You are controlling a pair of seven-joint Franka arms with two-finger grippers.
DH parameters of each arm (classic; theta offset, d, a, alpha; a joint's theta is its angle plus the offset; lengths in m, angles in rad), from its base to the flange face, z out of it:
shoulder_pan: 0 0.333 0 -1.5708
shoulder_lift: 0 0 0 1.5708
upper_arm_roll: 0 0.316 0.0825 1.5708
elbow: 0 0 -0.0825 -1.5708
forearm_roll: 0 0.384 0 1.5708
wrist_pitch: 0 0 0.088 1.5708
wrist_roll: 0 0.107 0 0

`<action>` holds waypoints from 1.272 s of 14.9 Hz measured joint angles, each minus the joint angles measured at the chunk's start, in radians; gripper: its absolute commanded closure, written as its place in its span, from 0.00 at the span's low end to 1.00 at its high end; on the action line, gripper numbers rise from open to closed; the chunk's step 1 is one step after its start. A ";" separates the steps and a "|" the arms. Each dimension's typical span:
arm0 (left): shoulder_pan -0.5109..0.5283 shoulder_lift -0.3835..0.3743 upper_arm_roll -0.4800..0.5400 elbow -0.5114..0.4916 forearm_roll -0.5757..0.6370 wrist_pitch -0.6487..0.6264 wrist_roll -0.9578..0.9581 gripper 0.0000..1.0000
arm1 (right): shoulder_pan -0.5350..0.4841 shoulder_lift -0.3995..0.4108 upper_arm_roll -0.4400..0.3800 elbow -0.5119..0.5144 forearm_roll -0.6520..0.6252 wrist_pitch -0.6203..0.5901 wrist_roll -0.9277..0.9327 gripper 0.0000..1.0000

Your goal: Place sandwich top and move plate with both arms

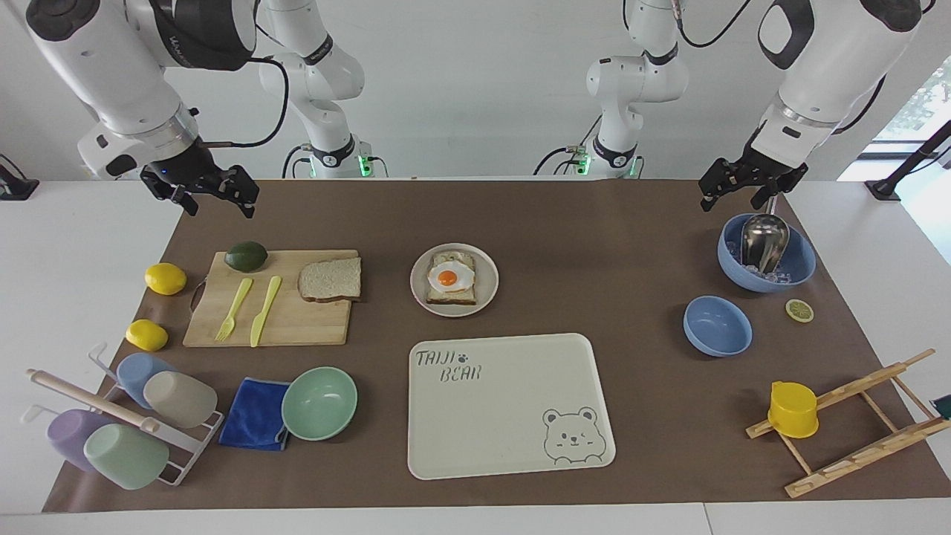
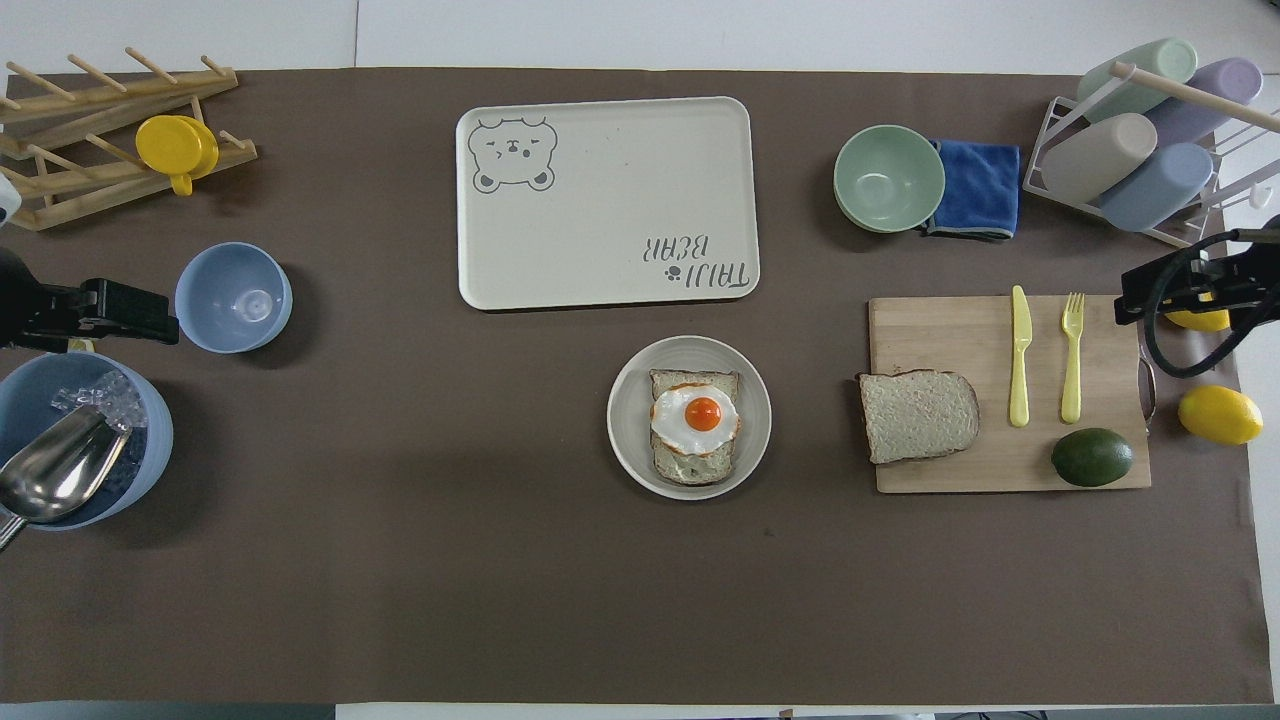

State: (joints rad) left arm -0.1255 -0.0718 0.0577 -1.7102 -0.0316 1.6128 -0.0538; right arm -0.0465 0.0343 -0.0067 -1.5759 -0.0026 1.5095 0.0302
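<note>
Nothing of the task is done yet. The sandwich top (image 1: pixel 330 280) lies flat on the wooden cutting board (image 1: pixel 297 327), at the board's edge toward the plate and touching nothing else on it. The plate (image 1: pixel 420 293) sits at mid-bench, nearer to the robots than the bear tray (image 1: pixel 505 438), and carries the egg toast (image 1: pixel 451 282), uncovered.

The right hand (image 1: pixel 215 199) hangs raised over the brown mat just off the board's far-side corner, near a lemon, with nothing in it. Its fingers (image 1: pixel 245 199) stand apart. The left hand (image 1: pixel 747 189) hangs over the far rim of the blue bowl of ice with the metal scoop (image 1: pixel 761 241), also with nothing in it. Its fingers are apart too. It appears to be waiting.

Step in hand, as judged: the reach for the bread slice, not yet begun. The slice is at the right arm's end, so the right hand is the likely picker.

Next move calls for the right hand to travel over the slice and come down with its fingers astride the crust edges. A flat, thin slice offers little to pinch; the edge overhanging the board toward the plate looks the easiest purchase. Risks: crushing the crumb, or nudging the yellow knife (image 1: pixel 265 310) and fork (image 1: pixel 235 308) beside it. The slice must then be set square over the egg without sliding the yolk.
</note>
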 measured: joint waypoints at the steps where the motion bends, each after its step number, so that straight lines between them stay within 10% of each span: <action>1: 0.000 0.000 0.000 0.000 0.000 0.000 0.000 0.00 | 0.000 0.000 0.000 0.000 0.000 0.000 0.000 0.00; 14: 0.000 0.000 0.000 0.000 0.000 0.000 0.000 0.00 | 0.006 -0.001 0.011 -0.014 -0.005 0.008 -0.069 0.00; 19: 0.000 0.000 0.000 0.000 0.000 0.000 0.000 0.00 | 0.248 0.051 0.030 -0.068 -0.193 0.025 0.152 0.00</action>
State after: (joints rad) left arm -0.1255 -0.0719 0.0577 -1.7103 -0.0316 1.6128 -0.0538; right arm 0.2010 0.0854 0.0232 -1.6440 -0.1959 1.5347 0.1821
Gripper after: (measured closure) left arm 0.000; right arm 0.000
